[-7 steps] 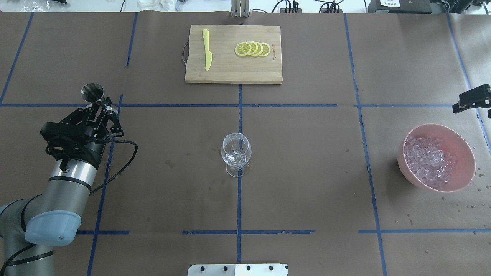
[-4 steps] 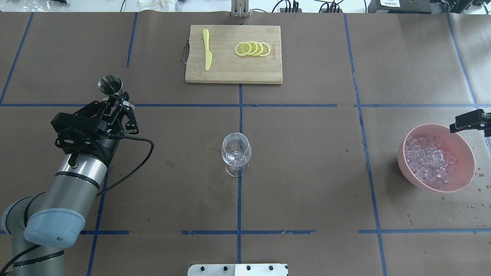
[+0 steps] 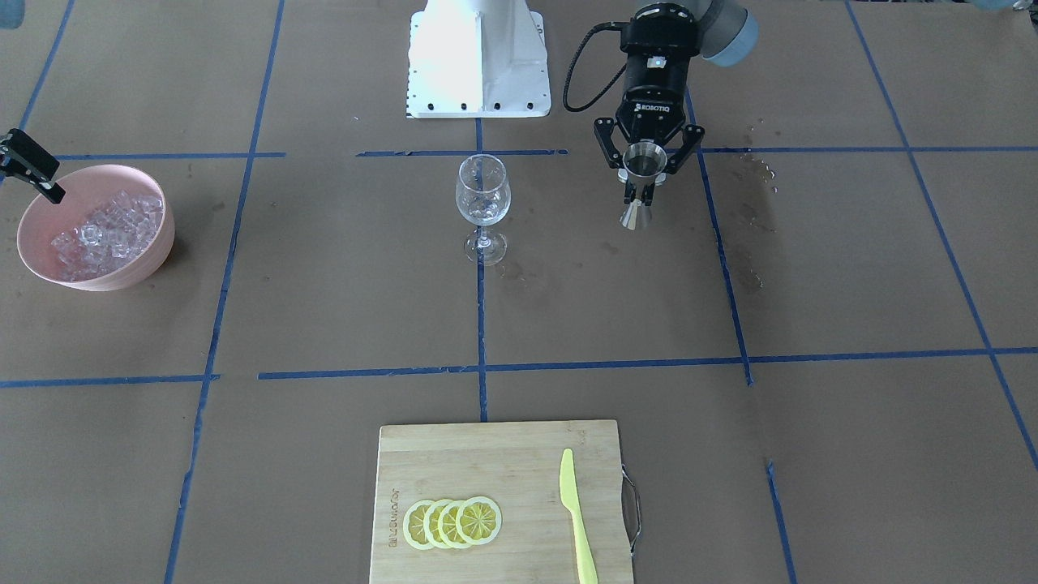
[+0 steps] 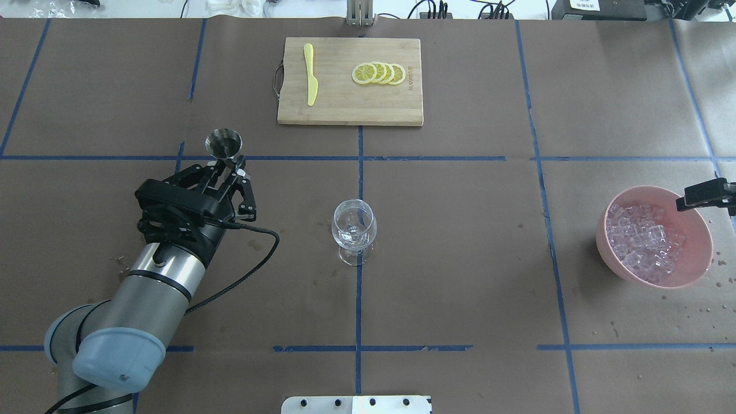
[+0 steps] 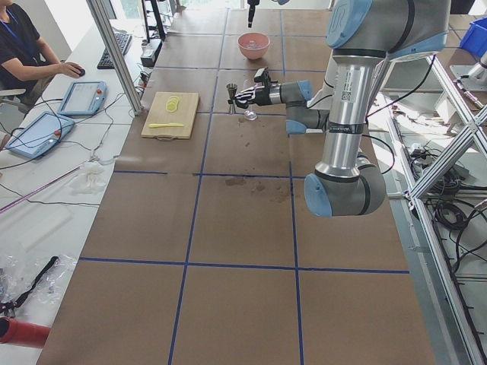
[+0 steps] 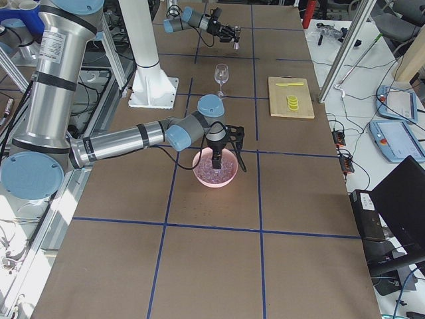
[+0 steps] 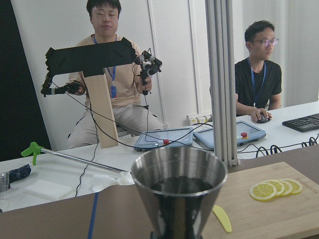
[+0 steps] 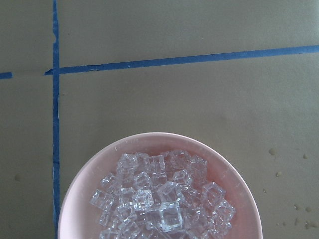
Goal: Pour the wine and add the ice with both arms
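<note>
Jaws of the left gripper (image 4: 232, 167) are pinched on the narrow waist of a steel jigger (image 4: 224, 144), which stands upright above the table (image 4: 460, 259) with its wide cup on top. The left wrist view shows a dark liquid surface low inside that cup, so I take the wine (image 7: 180, 185) to be in the jigger and not yet poured. The wine glass (image 4: 354, 230) stands on the centre tape line, apart from the jigger, which is on the robot's left of it; I cannot tell whether it holds any liquid. By my reading the step in hand is bringing the measure to the glass. The next move calls for setting the jigger's lip just over the glass rim without touching it, then rolling the wrist slowly so the small measure falls inside. The glass is stemmed and looks easy to knock over. At the table's other end, the right gripper (image 6: 229, 166) hangs over the pink bowl (image 4: 605, 247). Its jaws look spread in the right-side view and pinch nothing. The ice (image 8: 159, 199) lies heaped in that bowl, all of it away from the glass. That arm's next job, I judge, is to go down and close on a single cube, which looks slick and closely packed among its neighbours.
</note>
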Available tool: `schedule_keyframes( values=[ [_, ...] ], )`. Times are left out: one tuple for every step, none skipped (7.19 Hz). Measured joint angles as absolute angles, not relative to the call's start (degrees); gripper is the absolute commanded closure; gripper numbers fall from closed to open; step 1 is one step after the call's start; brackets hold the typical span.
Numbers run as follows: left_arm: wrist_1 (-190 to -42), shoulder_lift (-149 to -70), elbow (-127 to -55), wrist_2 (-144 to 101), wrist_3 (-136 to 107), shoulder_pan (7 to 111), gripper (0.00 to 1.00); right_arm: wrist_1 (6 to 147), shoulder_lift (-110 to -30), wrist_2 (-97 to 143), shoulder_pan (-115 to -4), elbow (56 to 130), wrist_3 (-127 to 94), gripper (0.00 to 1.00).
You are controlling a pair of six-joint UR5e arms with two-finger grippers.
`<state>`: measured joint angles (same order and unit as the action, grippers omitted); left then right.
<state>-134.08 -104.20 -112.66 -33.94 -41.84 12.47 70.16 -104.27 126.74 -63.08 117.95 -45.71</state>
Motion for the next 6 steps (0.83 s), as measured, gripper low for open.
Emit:
schedule_keyframes(
  values=[
    [-129.74, -106.75, -112.50, -33.83, -41.53, 11.18, 1.00, 70.14, -104.23, 126.74, -63.05, 117.95, -45.71, 0.00],
    [-125.60, -109.30, -112.32, -33.23, -40.77, 9.71, 1.00, 70.14, -104.19, 126.74, -63.02, 117.94, -45.70, 0.00],
    [-123.02, -111.15, -112.25, -31.48, -38.22, 8.10, 1.00, 70.14, -104.17, 126.74, -62.99, 117.90, -45.70, 0.00],
    [-122.01, -112.34, -112.11, -29.53, -34.97, 6.71, 1.00, 70.14, -104.16, 126.74, -62.90, 117.85, -45.70, 0.00],
    [-121.63, -113.53, -111.74, -28.34, -31.88, 5.73, 1.00, 70.14, -104.12, 126.74, -62.79, 117.81, -45.70, 0.00],
    [-121.50, -114.49, -111.22, -27.16, -28.61, 5.08, 1.00, 70.14, -104.06, 126.74, -62.72, 117.79, -45.70, 0.00]
  ],
)
